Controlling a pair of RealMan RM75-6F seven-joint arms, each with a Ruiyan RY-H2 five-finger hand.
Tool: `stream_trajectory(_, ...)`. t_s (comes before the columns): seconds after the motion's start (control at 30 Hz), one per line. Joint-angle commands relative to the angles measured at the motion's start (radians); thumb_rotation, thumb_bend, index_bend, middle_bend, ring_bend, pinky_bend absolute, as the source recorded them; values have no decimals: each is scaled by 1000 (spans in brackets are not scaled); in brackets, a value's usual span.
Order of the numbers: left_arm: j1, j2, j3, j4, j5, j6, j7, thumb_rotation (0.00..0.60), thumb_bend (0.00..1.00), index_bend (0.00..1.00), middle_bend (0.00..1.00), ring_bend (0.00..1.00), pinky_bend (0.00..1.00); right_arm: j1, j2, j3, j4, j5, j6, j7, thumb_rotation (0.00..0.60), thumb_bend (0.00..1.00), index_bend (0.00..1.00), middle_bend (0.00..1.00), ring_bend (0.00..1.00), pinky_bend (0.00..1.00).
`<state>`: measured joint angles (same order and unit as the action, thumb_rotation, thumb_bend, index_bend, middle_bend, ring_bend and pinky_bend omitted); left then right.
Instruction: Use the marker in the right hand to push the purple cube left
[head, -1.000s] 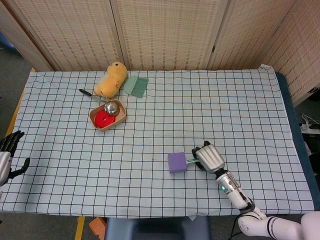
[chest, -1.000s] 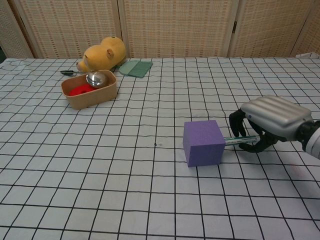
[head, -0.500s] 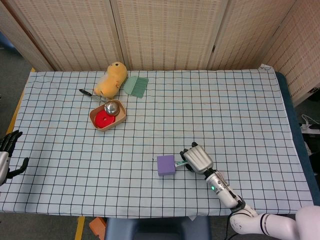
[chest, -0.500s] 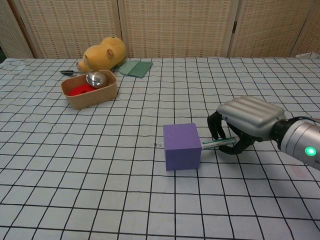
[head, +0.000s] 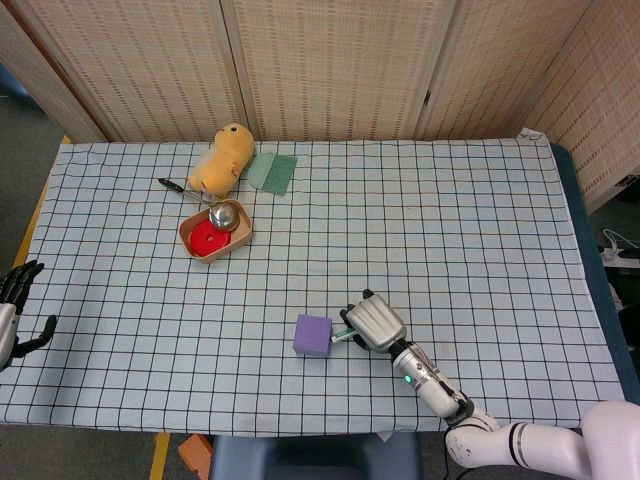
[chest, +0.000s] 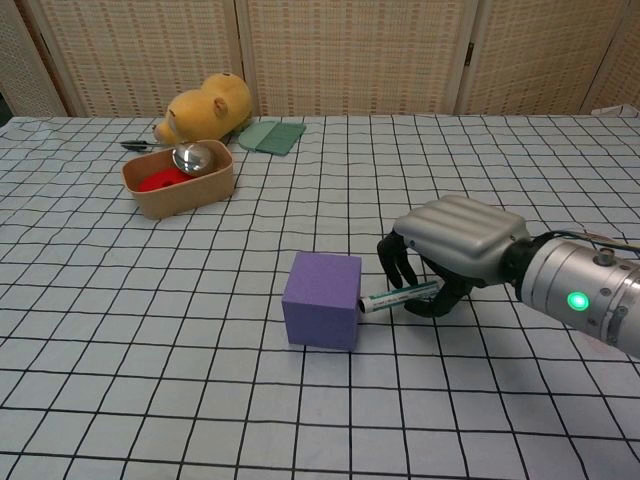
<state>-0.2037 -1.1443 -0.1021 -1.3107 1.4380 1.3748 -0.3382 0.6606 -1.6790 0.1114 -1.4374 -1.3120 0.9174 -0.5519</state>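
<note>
The purple cube (head: 313, 335) (chest: 322, 313) sits on the checked cloth near the table's front edge. My right hand (head: 369, 323) (chest: 455, 250) is just right of it, fingers curled around a green-and-white marker (chest: 397, 298) (head: 343, 335). The marker lies level and its left tip touches the cube's right face. My left hand (head: 17, 300) hangs off the table's left edge with its fingers apart and nothing in it; the chest view does not show it.
A tan bowl (head: 214, 232) (chest: 178, 179) holding a red object and a ladle's metal head stands at the far left. Behind it lie a yellow plush toy (head: 225, 157) (chest: 204, 106), a green brush (head: 271, 171) (chest: 269, 135) and the ladle's dark handle (head: 172, 185).
My right hand has pushed the purple cube leftward across about two grid squares with the marker, and the cube has turned slightly. The left hand has barely moved.
</note>
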Motion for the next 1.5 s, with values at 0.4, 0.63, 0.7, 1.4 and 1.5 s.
stream_trajectory(0.4,1,2,5,-2,12,7,-3,600,447,0,2,0,93,82,-99,47,18,73,-10,-119,600,412,981,860,645,329)
stream_trajectory(0.63,4,6,7,-4,15,10,-15,600,448,0,2,0,93,133,-172,61,75,106,-12,-185,600,412,981,860,645,329)
stream_trajectory(0.7,5,7,7,-4,16,12,-18,600,448,0,2,0,93,150,-199,69,102,114,-16,-197,600,412,981,860,645,329)
stream_trajectory(1.4,11,24,9,-12,29,30,-51,600,448,0,2,0,93,311,-410,158,328,156,-37,-221,600,412,981,860,645,329)
stream_trajectory(1.5,12,26,9,-13,30,31,-56,600,448,0,2,0,93,337,-448,173,378,157,-31,-228,600,412,981,860,645,329)
